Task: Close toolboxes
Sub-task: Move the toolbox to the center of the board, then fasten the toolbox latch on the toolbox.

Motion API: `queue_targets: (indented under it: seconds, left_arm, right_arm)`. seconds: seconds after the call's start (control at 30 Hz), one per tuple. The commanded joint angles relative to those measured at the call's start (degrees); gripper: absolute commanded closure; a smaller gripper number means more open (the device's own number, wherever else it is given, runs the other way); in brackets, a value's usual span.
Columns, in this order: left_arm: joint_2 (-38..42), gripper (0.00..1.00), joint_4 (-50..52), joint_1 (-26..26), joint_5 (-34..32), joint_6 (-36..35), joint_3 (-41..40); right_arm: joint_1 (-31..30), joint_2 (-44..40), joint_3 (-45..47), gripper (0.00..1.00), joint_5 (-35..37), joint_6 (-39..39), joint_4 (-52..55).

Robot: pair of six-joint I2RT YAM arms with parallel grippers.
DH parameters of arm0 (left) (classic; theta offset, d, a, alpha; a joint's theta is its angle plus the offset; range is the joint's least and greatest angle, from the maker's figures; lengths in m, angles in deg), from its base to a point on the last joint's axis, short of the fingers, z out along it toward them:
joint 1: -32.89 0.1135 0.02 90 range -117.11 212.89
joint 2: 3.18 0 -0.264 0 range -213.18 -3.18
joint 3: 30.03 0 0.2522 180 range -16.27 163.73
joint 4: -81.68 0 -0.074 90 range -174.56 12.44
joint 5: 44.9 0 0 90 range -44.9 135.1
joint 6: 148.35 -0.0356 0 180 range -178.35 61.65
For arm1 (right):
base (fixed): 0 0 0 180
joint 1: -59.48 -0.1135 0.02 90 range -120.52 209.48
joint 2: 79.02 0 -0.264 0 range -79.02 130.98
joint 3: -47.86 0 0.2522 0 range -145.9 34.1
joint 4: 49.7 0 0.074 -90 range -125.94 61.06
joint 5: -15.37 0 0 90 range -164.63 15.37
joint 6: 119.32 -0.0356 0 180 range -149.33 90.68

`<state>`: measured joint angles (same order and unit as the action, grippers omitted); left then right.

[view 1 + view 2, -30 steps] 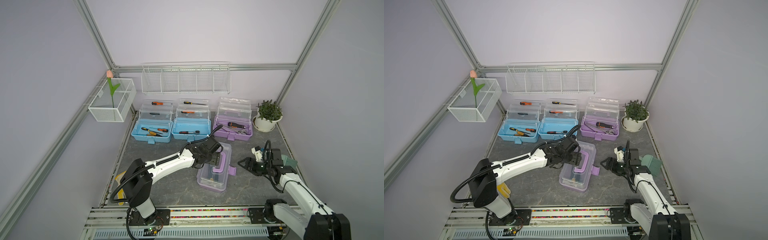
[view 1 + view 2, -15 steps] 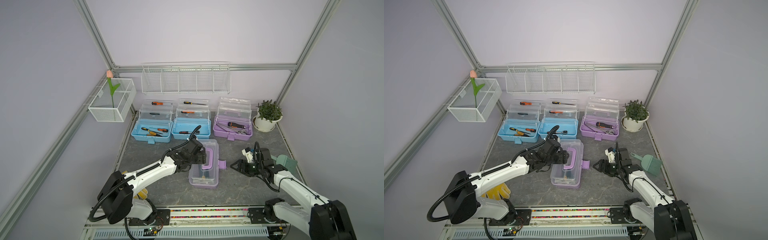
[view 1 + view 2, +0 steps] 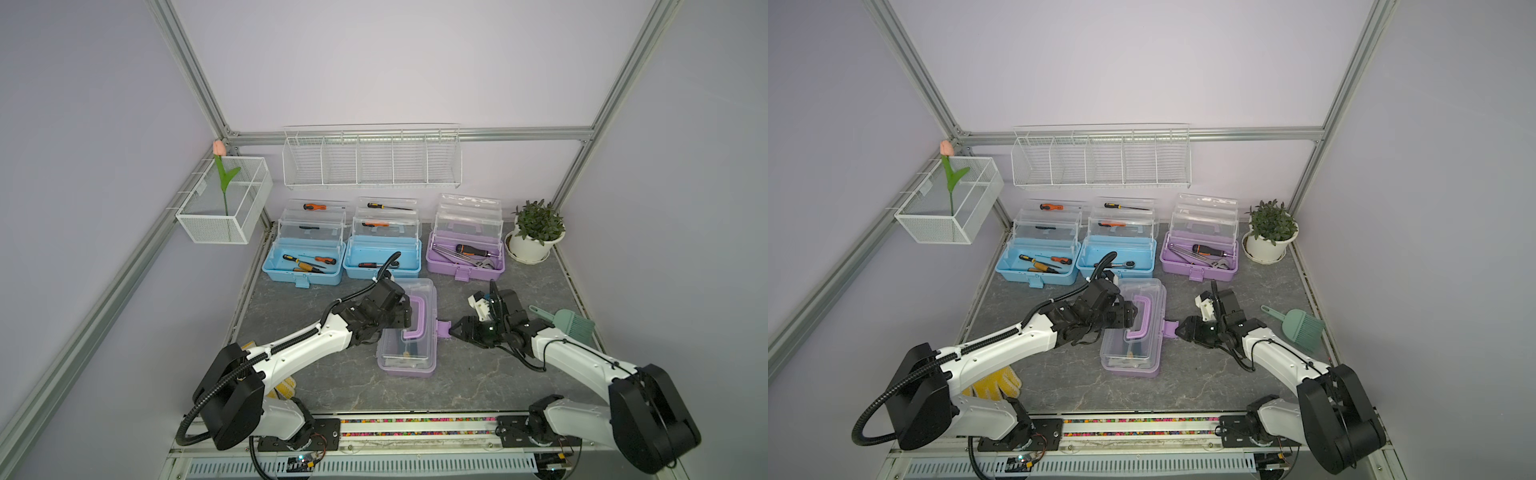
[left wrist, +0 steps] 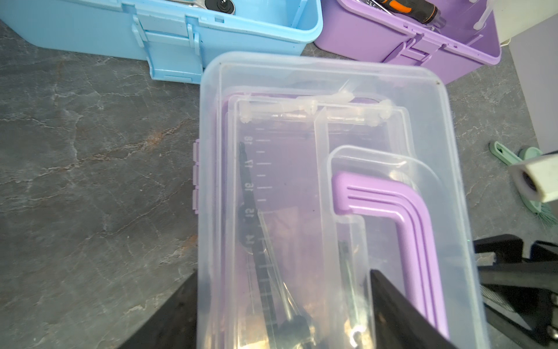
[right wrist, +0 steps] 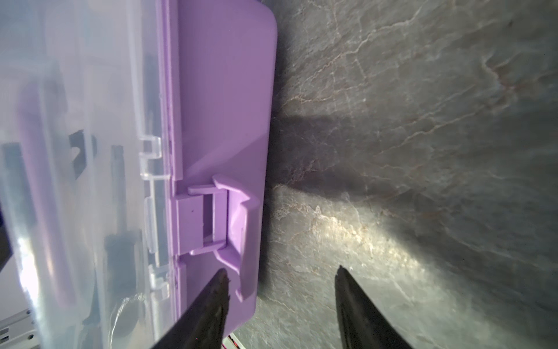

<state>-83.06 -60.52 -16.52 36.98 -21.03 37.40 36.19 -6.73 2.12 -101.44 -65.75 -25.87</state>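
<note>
On the table (image 3: 478,374), centre: near purple box (image 3: 409,353) sits lid closed, latch (image 5: 232,223) unsnapped and sticking out toward the right gripper (image 5: 280,269). Right jaws are apart with nothing held. One fingertip is right at the latch, contact unclear, and the other is over bare table. Left gripper (image 3: 402,318) straddles the hinge-side half of the lid, jaws wide. One finger is down the outside wall, the other on the lid beside the handle (image 4: 401,211); can't tell if it's actually clamping. Back row, lids up, tools inside: blue box (image 3: 291,276), second blue box (image 3: 365,272), rear purple box (image 3: 444,272).
</note>
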Motion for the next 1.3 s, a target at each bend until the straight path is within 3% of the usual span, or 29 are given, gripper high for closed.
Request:
queue_targets:
  seconds: [0.0,0.33,0.93,1.07,1.27]
  left_arm:
    - [-2.56,0.32,9.64,0.44,0.44,2.1,-2.87]
    - [-3.08,0.32,9.1,0.41,0.61,2.09,-2.65]
    - [-4.23,0.31,8.95,0.32,0.65,1.74,-1.54]
    - [-4.32,0.26,7.57,0.34,1.72,1.47,-1.98]
    - [-4.5,0.05,6.91,0.08,2.41,0.93,-1.7]
  right_arm:
    - [-1.2,2.61,-1.92,0.46,0.79,-1.01,-2.78]
    - [-3.05,6.63,-3.99,0.63,1.93,-1.52,-3.91]
    - [-3.15,2.21,-4.71,0.88,6.6,0.19,2.32]
    - [-3.13,0.73,-4.8,0.88,7.01,1.24,3.24]
    - [-3.12,-0.9,-4.77,0.85,5.51,1.57,3.52]
